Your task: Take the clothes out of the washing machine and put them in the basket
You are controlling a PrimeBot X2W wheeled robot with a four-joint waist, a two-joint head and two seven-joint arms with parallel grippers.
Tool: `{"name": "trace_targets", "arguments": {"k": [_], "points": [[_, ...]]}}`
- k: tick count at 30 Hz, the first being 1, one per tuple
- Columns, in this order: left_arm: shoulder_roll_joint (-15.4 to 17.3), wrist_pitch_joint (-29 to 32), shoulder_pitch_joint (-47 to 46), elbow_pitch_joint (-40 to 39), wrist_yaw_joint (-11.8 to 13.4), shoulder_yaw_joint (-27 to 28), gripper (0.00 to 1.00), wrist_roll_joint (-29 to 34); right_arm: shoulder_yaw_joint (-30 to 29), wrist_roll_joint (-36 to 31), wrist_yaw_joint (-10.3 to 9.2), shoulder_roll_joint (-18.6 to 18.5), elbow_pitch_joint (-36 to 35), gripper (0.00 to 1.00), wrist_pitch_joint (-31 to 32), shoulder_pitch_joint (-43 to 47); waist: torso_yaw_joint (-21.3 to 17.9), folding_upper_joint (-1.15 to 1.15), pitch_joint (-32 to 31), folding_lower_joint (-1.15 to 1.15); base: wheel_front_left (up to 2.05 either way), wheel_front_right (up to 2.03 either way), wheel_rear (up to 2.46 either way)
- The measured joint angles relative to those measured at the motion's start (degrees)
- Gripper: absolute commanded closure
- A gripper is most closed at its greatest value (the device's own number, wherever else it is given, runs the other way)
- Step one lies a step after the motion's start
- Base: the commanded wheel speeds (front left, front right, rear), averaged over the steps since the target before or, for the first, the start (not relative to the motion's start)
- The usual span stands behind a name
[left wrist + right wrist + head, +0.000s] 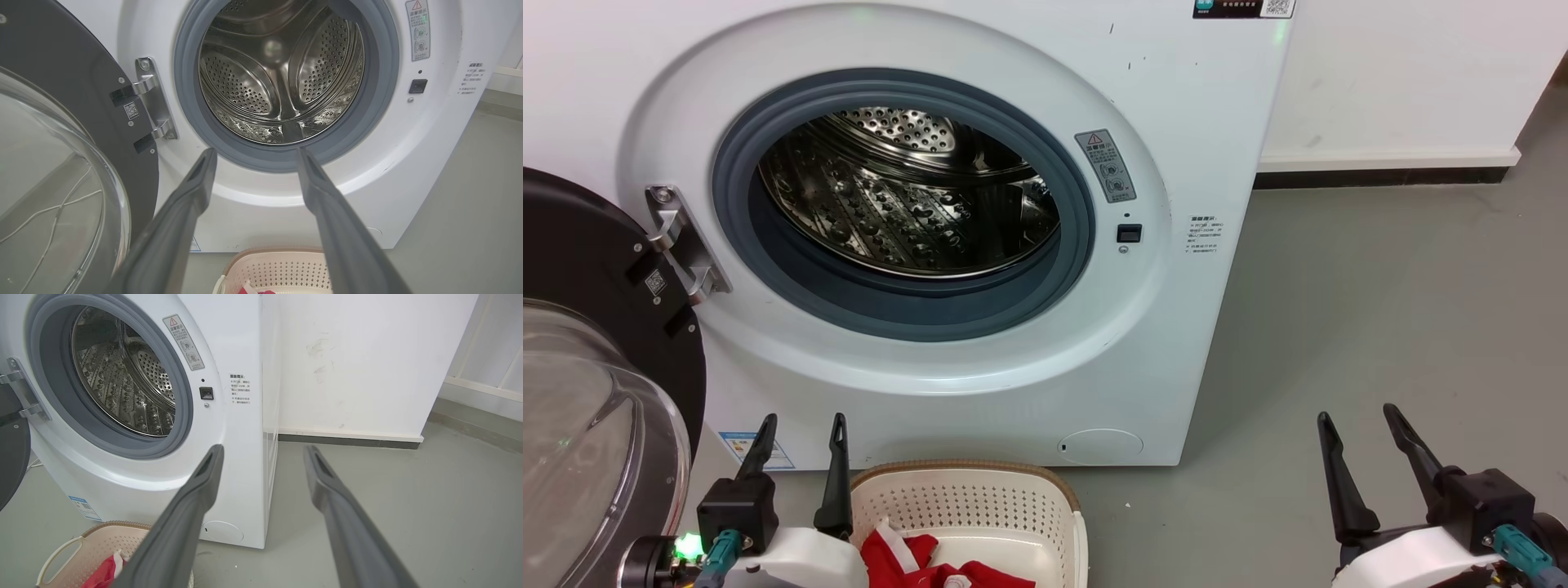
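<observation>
left gripper (803,420), right gripper (1356,413) both spread, empty, likely parked: clothes (915,563) sit in basket (980,506), washing machine (907,196) looks bare.

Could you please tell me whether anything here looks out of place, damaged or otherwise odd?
Nothing serious stands out. The bright red clothes lie inside the cream perforated plastic basket before the large white front-loading washing machine, whose black-framed glass door stands open. Only faint grey scuffs mark the white wall.
</observation>
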Motion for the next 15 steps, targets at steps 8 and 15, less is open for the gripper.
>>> {"name": "trace_targets", "arguments": {"k": [8, 15], "points": [[0.27, 0.26, 0.24, -0.2, 0.32, -0.29, 0.0, -0.44, -0.03, 0.01, 0.0, 0.0, -0.14, 0.0, 0.0, -0.01, 0.01, 0.0, 0.2, 0.0, 0.0, 0.0, 0.0], [0.63, 0.26, 0.24, -0.44, 0.71, -0.44, 0.0, -0.6, -0.05, 0.05, 0.0, 0.0, -0.13, 0.0, -0.01, -0.01, -0.03, 0.0, 0.18, 0.0, 0.0, 0.0, 0.0]]}}
